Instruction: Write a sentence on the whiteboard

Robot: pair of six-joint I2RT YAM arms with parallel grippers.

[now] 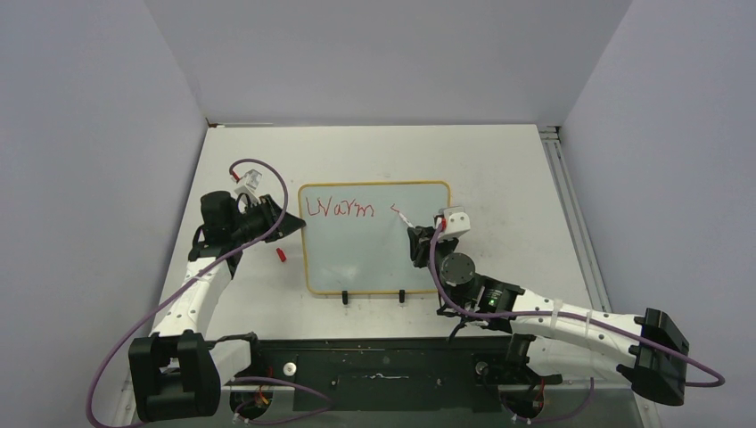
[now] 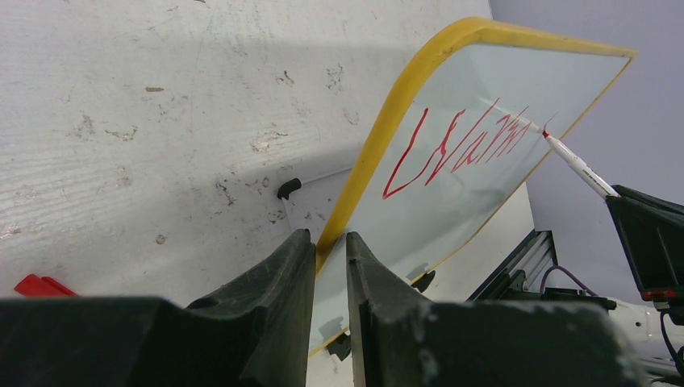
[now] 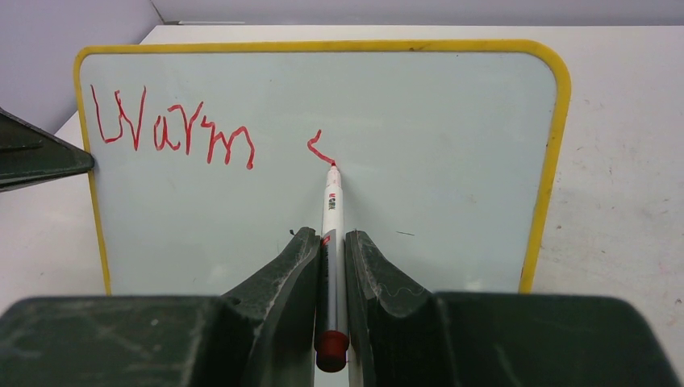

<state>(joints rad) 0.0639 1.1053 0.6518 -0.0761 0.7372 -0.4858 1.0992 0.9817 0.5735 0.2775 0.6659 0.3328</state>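
- The whiteboard [image 1: 374, 254] is standing on its 2 black feet at the middle of the table [image 1: 499, 169], between the 2 arms, its face turned toward the arm bases.
- The sentence [image 3: 173, 129] is showing only "Warm" in red along the top left, plus 1 short hooked stroke to its right.
- The right gripper [image 3: 329, 238] is pinching a marker [image 3: 332, 210], jaws closed tight on the white barrel. The red tip is touching the board at the lower end of that stroke.
- Red print is running along the barrel, too small to read.
- The left gripper [image 2: 329, 242] is clamping the board's yellow left edge, jaws nearly together.
- A red cap [image 1: 282, 255] is lying on the table just left of the board.
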